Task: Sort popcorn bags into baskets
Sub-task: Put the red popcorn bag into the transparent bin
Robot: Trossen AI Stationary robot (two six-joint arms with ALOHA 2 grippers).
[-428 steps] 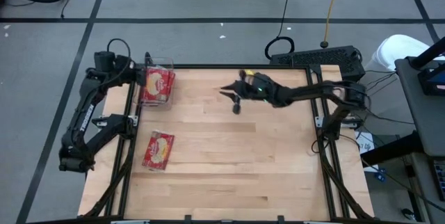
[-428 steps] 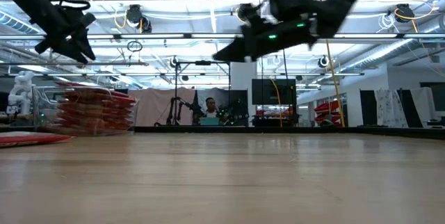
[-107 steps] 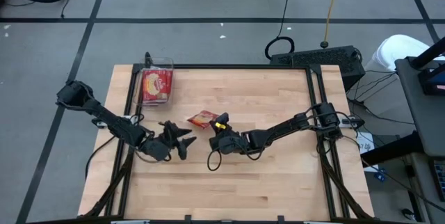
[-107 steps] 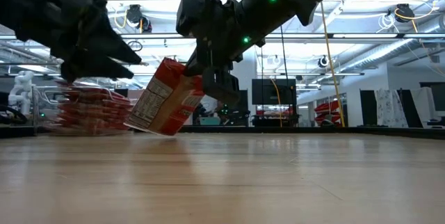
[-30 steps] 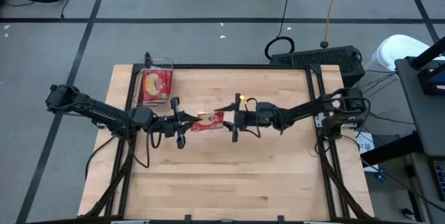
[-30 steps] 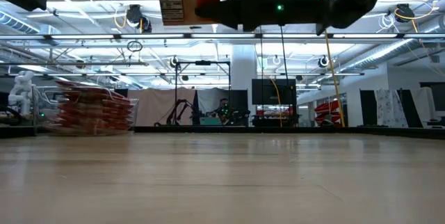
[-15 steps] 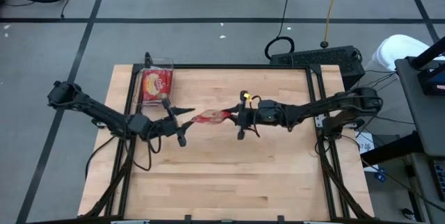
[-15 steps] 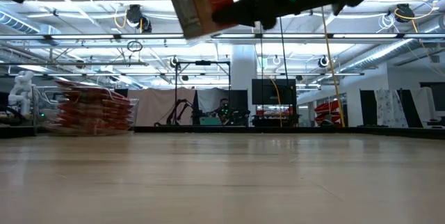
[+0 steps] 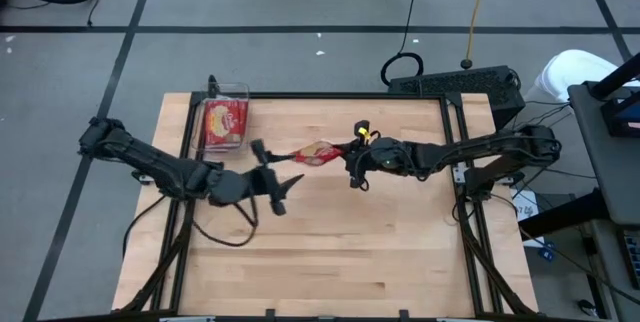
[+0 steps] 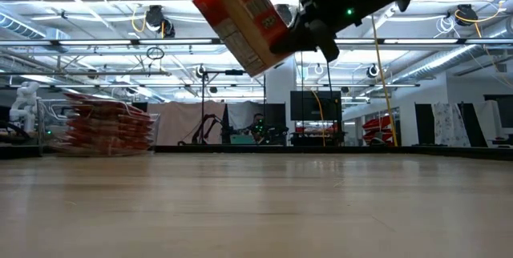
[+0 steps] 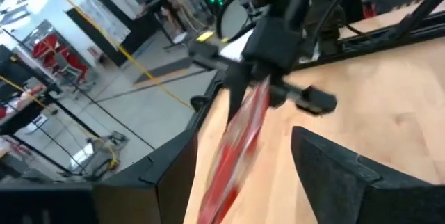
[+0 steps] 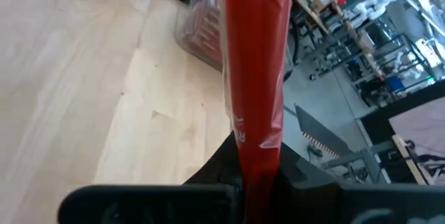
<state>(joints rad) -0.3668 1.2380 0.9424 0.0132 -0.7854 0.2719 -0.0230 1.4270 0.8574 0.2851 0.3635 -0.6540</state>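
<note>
One red popcorn bag [image 9: 315,152] hangs in the air over the table's middle, held at its right end by my right gripper [image 9: 350,158], which is shut on it. In the low view the bag [image 10: 244,22] is tilted, label side showing. My left gripper [image 9: 276,167] stands open around the bag's free end; in its wrist view the bag [image 11: 243,140] shows edge-on between its fingers. The clear basket [image 9: 225,122] at the far left corner holds stacked red bags [image 10: 108,126]. My right gripper pinches the bag's right end [image 12: 252,156] between its two fingers, coming nearly level from the table's right. The bag stands on edge between the fingers and sticks out toward the table's left. It is lifted clear of the table and tilted.
Bare wooden tabletop [image 9: 330,252] lies below and in front of both arms. A black frame rail [image 9: 470,232] runs along the table's sides. The basket [image 12: 201,29] shows beyond the held bag in the right wrist view.
My left gripper has opened and let go of the bag's left end, then drawn a little toward the near edge and turned. My right gripper has shut on the bag's right end and carried it up and toward the far right; the bag has tipped over to a slant.
</note>
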